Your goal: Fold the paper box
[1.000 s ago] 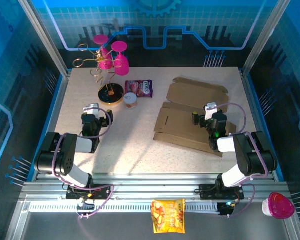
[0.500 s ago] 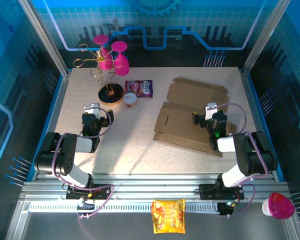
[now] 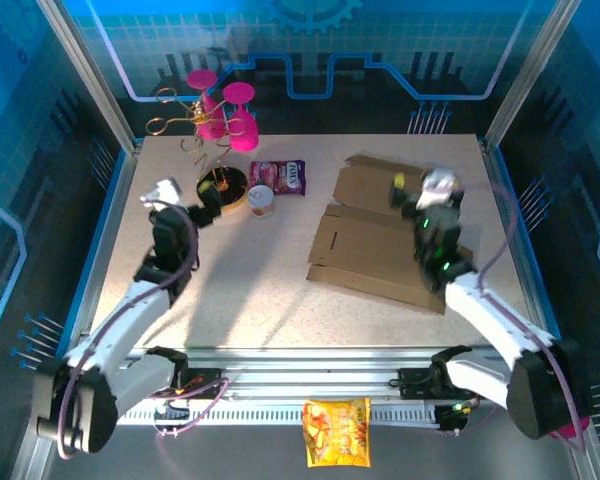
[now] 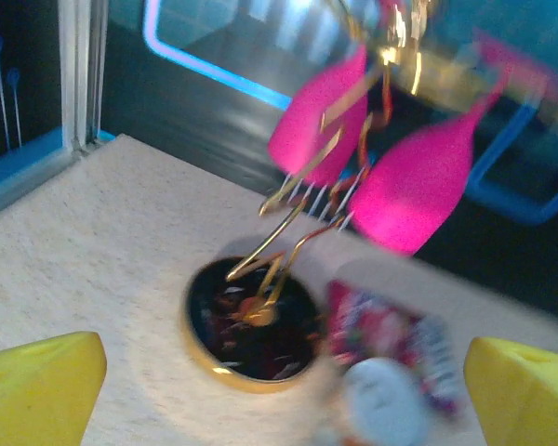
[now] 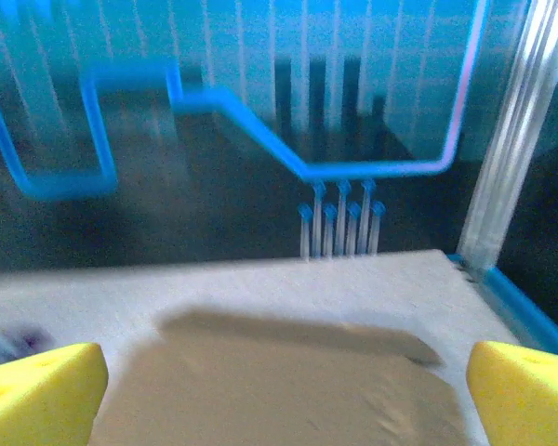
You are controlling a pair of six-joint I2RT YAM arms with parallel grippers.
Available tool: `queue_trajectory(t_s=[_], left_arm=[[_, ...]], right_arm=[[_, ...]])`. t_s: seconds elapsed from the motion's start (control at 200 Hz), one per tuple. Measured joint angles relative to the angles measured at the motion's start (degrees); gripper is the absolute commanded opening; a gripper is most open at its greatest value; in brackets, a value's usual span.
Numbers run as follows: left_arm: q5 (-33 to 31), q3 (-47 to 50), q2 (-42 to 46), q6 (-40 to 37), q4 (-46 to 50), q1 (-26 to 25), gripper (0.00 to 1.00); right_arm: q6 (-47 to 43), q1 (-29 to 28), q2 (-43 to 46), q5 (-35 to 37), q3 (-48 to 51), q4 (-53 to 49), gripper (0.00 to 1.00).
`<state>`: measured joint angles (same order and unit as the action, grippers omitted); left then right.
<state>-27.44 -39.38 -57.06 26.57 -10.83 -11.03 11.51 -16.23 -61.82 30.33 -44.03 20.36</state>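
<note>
Paper box flat on table, below parted right jaws

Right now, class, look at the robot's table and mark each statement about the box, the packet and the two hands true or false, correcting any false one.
1. The paper box lies unfolded on the right part of the table. True.
2. The right hand is shut on a flap of the box. False: its fingers are spread wide and hold nothing.
3. The purple snack packet lies on top of the box. False: it lies on the table left of the box, apart from it.
4. The left hand is open, facing the black-based stand that holds pink glasses. True.
</note>
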Motion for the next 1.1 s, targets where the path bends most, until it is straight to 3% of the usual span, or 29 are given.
queue_trajectory(t_s=[0.04,0.11,0.215,0.31,0.415,0.5,0.67,0.845,1.101], left_arm=[[1.79,-3.72,1.97,6.51,4.24,0.57,0.96],[7.43,-6.08,4.68,17.0,8.35,1.64,0.78],[16.2,-6.1,3.34,30.69,14.03,-0.68,0.67],[20.33,-3.41,0.44,41.75,17.88,-10.64,0.62],[21.29,3.52,0.83,53.09,17.88,-24.48,0.62],[20.83,7.61,-0.35,60.28,15.89,-32.06,0.62],[19.28,9.22,-12.0,68.94,4.44,-38.47,0.65],[18.23,8.96,-28.22,75.6,-12.02,-43.21,0.62],[18.14,3.8,-39.1,81.13,-18.91,-46.25,0.6]], right_arm=[[5.92,1.92,0.68,-2.51,-7.98,-6.69,1.0],[14.86,6.47,2.58,-9.27,-16.59,-15.1,1.0],[24.28,9.38,3.78,-15.63,-22.62,-29.99,0.84],[30.1,7.78,2.75,-22.14,-22.99,-41.79,0.72],[35.28,6.03,3.34,-28.55,-16.46,-50.29,0.71],[38.69,4.66,6.88,-32.13,-9.51,-55.28,0.71],[42.56,5.6,14.88,-36.72,-2.89,-59.08,0.71],[44.46,7.02,16.85,-40.0,-1.2,-58.93,0.71],[45.68,7.69,19.54,-43.01,0.9,-59.58,0.71]])
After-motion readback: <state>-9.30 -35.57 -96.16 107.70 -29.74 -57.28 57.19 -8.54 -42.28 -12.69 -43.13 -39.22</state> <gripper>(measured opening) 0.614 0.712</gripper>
